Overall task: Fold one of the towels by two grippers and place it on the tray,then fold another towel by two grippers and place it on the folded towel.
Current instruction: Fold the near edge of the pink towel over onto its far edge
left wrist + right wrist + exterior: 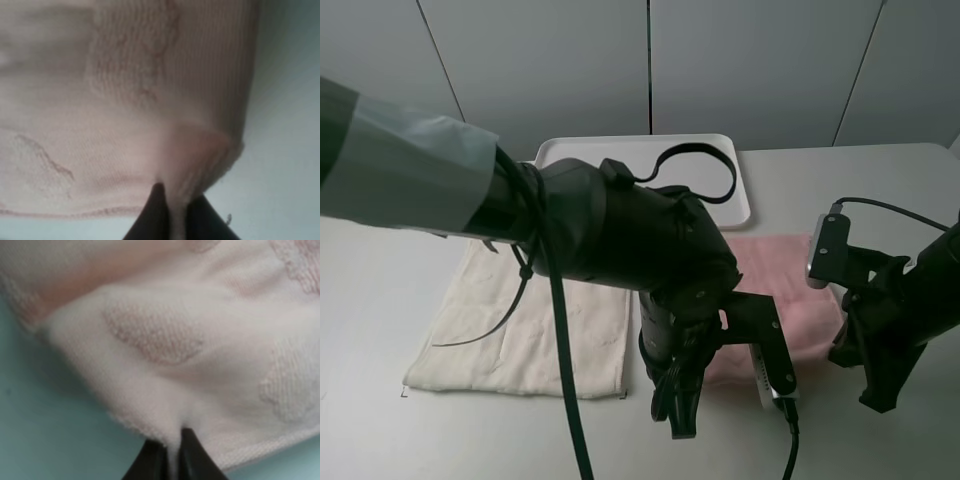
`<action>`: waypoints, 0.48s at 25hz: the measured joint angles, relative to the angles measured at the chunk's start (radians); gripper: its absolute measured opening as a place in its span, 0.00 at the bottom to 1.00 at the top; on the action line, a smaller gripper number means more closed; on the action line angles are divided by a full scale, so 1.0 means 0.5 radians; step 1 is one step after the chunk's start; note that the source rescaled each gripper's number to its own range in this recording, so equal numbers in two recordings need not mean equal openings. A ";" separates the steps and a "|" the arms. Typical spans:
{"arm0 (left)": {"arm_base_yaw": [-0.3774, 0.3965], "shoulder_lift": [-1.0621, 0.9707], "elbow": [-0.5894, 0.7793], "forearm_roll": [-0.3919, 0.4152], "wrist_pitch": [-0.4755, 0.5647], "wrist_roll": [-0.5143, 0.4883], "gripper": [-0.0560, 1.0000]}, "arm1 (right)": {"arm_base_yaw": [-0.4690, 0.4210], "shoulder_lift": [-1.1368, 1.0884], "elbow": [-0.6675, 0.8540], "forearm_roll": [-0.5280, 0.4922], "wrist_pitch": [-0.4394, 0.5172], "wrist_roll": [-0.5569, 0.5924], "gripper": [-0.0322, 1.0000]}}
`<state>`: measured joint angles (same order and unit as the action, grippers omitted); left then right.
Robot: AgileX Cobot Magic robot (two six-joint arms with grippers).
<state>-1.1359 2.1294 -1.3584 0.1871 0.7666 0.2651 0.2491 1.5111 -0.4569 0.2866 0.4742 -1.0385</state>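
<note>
pink towel (772, 268): 1 | cream-white towel (595, 335): 1 | tray (582, 150): 1 | left end effector (172, 220), right end effector (172, 460): 2

Pink towel (788, 285) (near corners pinched) lies beside tray (620, 150).

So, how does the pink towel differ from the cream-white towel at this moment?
Colour: the pink towel is pale pink, the cream-white towel is off-white. Grip: the left gripper and the right gripper each pinch the pink towel's edge; nothing holds the cream-white towel. Place: from the high camera, the cream-white towel lies left, the pink towel right. Both lie on the table, not on the tray.
</note>
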 joint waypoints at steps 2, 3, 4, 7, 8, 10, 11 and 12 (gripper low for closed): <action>0.000 -0.037 -0.004 0.000 -0.006 0.000 0.06 | 0.000 -0.058 -0.035 -0.049 0.092 0.211 0.03; 0.000 -0.057 -0.004 0.000 -0.007 0.000 0.06 | 0.000 -0.090 -0.059 -0.098 0.132 0.306 0.03; 0.000 -0.080 -0.004 0.000 -0.012 0.000 0.06 | 0.000 -0.112 -0.079 -0.138 0.161 0.419 0.03; 0.016 -0.140 -0.011 -0.005 -0.031 -0.015 0.06 | 0.000 -0.167 -0.148 -0.241 0.249 0.675 0.03; 0.026 -0.161 -0.012 -0.010 -0.045 -0.030 0.06 | 0.000 -0.173 -0.174 -0.254 0.281 0.737 0.03; 0.061 -0.197 -0.016 -0.018 -0.065 -0.087 0.06 | 0.000 -0.183 -0.215 -0.275 0.333 0.821 0.03; 0.089 -0.219 -0.016 -0.018 -0.069 -0.116 0.06 | 0.000 -0.183 -0.240 -0.275 0.350 0.858 0.03; 0.115 -0.236 -0.017 -0.018 -0.073 -0.135 0.06 | 0.000 -0.183 -0.255 -0.275 0.354 0.900 0.03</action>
<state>-1.0785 2.0114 -1.3671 0.1781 0.7303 0.1977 0.2491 1.4198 -0.5841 0.1493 0.6513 -0.5887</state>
